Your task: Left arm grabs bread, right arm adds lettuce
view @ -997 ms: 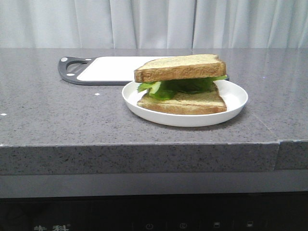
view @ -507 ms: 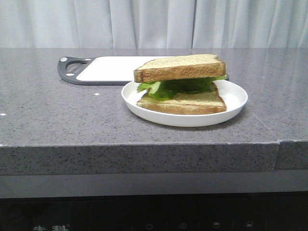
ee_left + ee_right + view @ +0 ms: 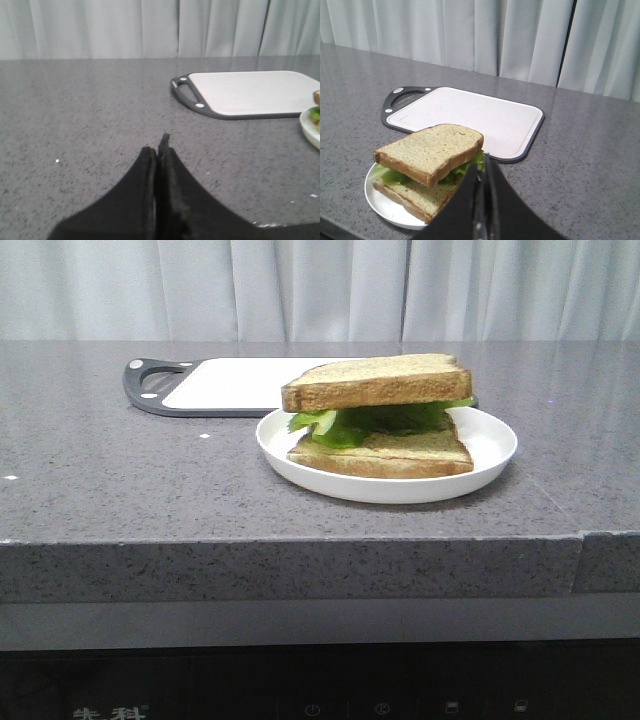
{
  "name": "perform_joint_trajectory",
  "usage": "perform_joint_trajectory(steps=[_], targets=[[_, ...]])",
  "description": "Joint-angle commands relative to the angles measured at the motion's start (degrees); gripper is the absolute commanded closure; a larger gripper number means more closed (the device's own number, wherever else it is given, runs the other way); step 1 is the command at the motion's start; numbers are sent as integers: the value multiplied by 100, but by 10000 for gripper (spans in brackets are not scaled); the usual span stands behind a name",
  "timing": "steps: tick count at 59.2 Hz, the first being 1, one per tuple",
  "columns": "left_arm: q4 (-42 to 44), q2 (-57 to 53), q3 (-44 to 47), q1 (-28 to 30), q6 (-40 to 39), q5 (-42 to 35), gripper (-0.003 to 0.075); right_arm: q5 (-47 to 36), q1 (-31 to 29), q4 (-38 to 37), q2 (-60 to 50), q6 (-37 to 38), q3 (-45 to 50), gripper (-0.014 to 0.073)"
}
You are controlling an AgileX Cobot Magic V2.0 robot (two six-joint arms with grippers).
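Observation:
A sandwich stands on a white plate (image 3: 490,455): a top bread slice (image 3: 375,380) rests on green lettuce (image 3: 375,420), which lies on a thinner bottom slice (image 3: 385,453). The right wrist view shows the same stack: bread (image 3: 430,150), lettuce (image 3: 395,175), plate (image 3: 387,207). My left gripper (image 3: 159,146) is shut and empty, low over bare counter, well left of the plate's edge (image 3: 310,131). My right gripper (image 3: 484,167) is shut and empty, just right of the sandwich. Neither arm shows in the front view.
A white cutting board with a dark rim and handle (image 3: 215,385) lies behind the plate; it also shows in the left wrist view (image 3: 250,92) and the right wrist view (image 3: 470,117). Grey speckled counter, its front edge (image 3: 300,540) near me. Curtains hang behind.
The whole front view has shifted a few pixels to the right. The sandwich, plate and board keep their places relative to each other.

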Motion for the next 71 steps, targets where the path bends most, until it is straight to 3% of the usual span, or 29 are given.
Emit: perform_joint_trajectory(steps=[1,8,18,21,71], targets=[[64,-109,146,253,-131,-725,741,-397,-20,13,39,-13,-150,653],[64,-109,532,443,-131,-1034,741,-390,-20,13,39,-13,-150,653],[-27,-109,1266,420,-131,-2054,741,-390,-20,13,39,-13,-150,653],[-39,-109,1209,420,-131,-1782,741,-390,-20,13,39,-13,-150,653],[-39,-109,1233,420,-131,-1758,741,-457,40,-12,11,-24,-127,653]])
